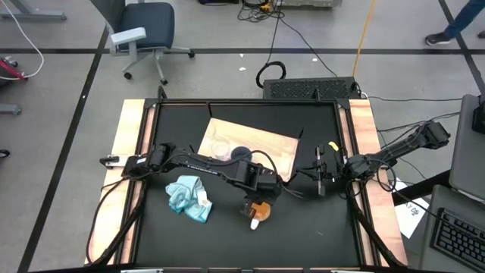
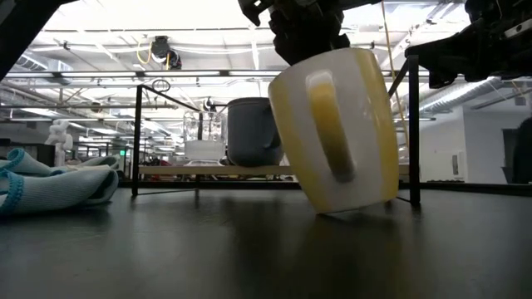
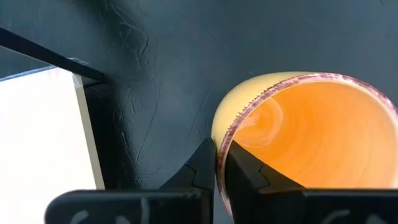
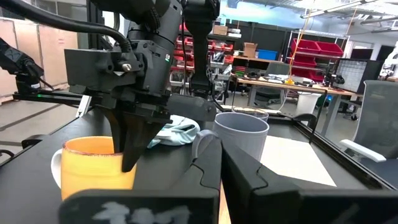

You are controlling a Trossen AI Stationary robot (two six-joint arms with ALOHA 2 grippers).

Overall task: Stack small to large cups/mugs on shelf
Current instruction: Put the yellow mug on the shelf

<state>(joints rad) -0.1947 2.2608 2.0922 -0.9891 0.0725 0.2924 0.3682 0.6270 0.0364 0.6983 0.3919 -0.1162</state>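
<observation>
Near desk centre, left pincer (image 3: 216,180) clamps orange mug (image 2: 342,124) rim, tilted; thin grip may slip, mug drops. Right pincer (image 4: 221,163) closed, idle at right edge.

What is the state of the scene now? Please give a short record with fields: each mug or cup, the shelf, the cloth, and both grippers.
orange mug: tilted on the black tabletop, rim clamped by the left gripper
grey-blue mug: upright on the shelf
glass cup: on the shelf, beside the grey-blue mug
shelf: light wooden board, behind the orange mug
light blue cloth: crumpled on the tabletop
right gripper: waits at the shelf's right end, holds nothing
</observation>
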